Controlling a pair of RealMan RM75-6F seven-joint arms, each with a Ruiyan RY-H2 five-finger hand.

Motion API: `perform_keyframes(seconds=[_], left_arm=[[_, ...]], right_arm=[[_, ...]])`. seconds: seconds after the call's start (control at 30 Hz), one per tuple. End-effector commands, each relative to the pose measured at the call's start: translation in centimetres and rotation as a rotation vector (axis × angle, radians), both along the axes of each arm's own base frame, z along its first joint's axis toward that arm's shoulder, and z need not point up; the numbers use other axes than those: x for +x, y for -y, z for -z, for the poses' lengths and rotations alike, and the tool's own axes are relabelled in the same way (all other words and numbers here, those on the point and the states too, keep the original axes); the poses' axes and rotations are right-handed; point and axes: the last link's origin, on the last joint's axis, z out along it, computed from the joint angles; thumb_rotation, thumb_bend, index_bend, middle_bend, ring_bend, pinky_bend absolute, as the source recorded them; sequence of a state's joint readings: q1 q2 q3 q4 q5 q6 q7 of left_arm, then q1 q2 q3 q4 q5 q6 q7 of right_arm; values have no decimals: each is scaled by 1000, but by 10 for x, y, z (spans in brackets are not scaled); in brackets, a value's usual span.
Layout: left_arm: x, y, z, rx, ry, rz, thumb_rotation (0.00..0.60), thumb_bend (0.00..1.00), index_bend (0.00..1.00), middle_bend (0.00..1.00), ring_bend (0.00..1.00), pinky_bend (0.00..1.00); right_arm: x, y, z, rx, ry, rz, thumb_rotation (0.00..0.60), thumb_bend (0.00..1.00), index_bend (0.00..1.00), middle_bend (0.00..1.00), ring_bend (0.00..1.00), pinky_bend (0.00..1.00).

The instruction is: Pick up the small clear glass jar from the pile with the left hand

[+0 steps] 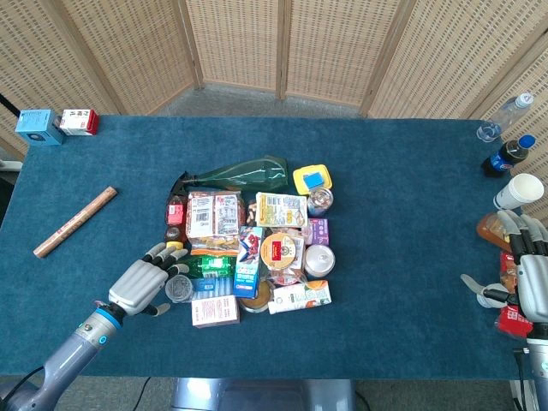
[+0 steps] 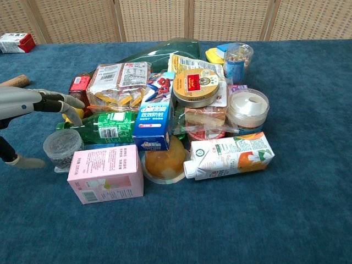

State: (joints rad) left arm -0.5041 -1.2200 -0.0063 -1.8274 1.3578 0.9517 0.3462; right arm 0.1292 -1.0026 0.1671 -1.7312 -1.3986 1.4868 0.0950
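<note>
The small clear glass jar [image 1: 180, 288] [image 2: 62, 146] lies at the pile's near-left corner, beside the pink box [image 2: 106, 173] and the green bottle [image 2: 104, 127]. My left hand [image 1: 145, 282] [image 2: 34, 113] hovers just left of and over the jar, fingers spread above it and thumb below; it holds nothing. My right hand [image 1: 530, 276] stays at the table's right edge, fingers apart, nothing in it.
The pile holds a blue carton [image 2: 155, 121], a juice carton [image 2: 230, 155], a round tin [image 2: 197, 87], snack packets and a dark green bottle [image 1: 235, 176]. A wooden stick [image 1: 74, 222] lies far left. Boxes [image 1: 53, 124] sit at the back left, bottles and a cup [image 1: 516, 190] at the right.
</note>
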Motion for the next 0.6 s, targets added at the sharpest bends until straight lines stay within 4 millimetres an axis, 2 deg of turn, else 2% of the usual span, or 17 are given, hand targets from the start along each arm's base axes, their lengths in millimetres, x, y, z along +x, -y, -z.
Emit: perform_keyframes(seconds=[0.03,0.23,0.6], left_arm=[[0,0,2,-4,-4,3,599,275,252,0,0,0],[1,1,7,-13,7,-2,600,276,293,6,0,0],[-2,0,10,13,25,1,600,276,544,114,0,0]], right_arm=[[-1,0,-1,-3,1,2,479,113,17,97,0,0],[-3,-1,-1,-8,2,6,482,112,17,96,0,0],[-3,-2,-6,-35,13,1,482,113,12,95,0,0]])
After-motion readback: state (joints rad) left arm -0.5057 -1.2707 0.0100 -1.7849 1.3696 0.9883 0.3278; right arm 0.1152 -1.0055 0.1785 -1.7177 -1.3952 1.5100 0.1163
